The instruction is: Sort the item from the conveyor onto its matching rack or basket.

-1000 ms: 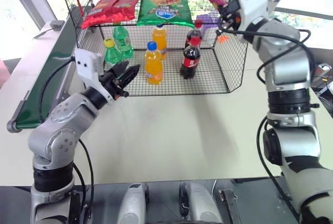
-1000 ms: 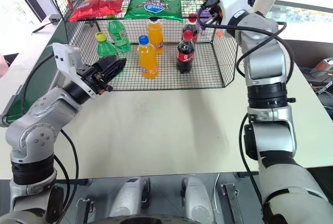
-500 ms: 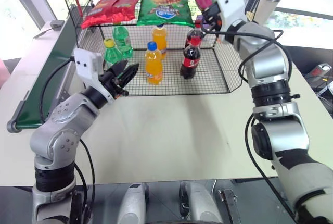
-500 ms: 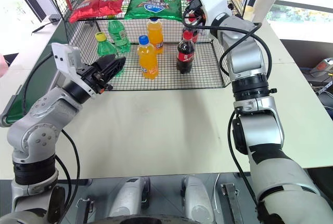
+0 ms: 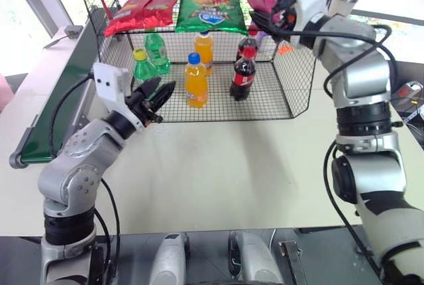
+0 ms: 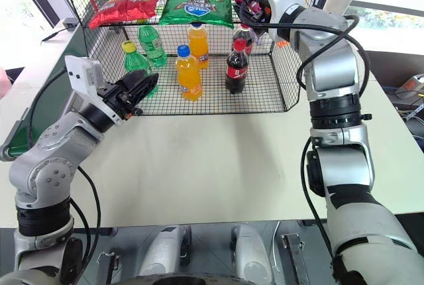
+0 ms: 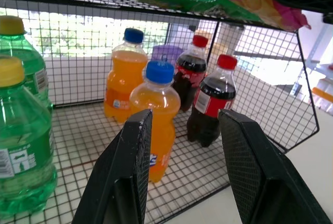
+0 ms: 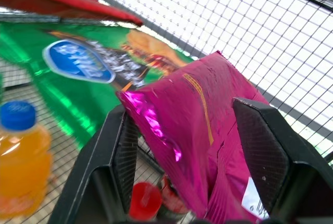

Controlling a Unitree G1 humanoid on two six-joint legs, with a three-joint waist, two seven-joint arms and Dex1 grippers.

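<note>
While the right gripper [image 8: 192, 146] hangs at the rack's [image 5: 291, 93] upper shelf, its jaws stand apart, the pink bag [image 8: 208, 130] lying between the two fingers; I cannot tell whether either pad touches the foil. Bag rests on the shelf, just beside the green chip bag [image 5: 209, 8], with two red bags [image 5: 142, 8] beyond that. Its long axis runs along the fingers, far end pointing away from the wrist. Left gripper [image 7: 184, 156]: jaws part-open, empty, aimed at the lower floor, apart from the rack. Ahead of its tips stand two orange bottles [image 7: 153, 114], two colas [image 7: 210, 104], two green bottles [image 7: 21, 135]. Conveyor [image 5: 63, 93] lies outboard of the left arm.
</note>
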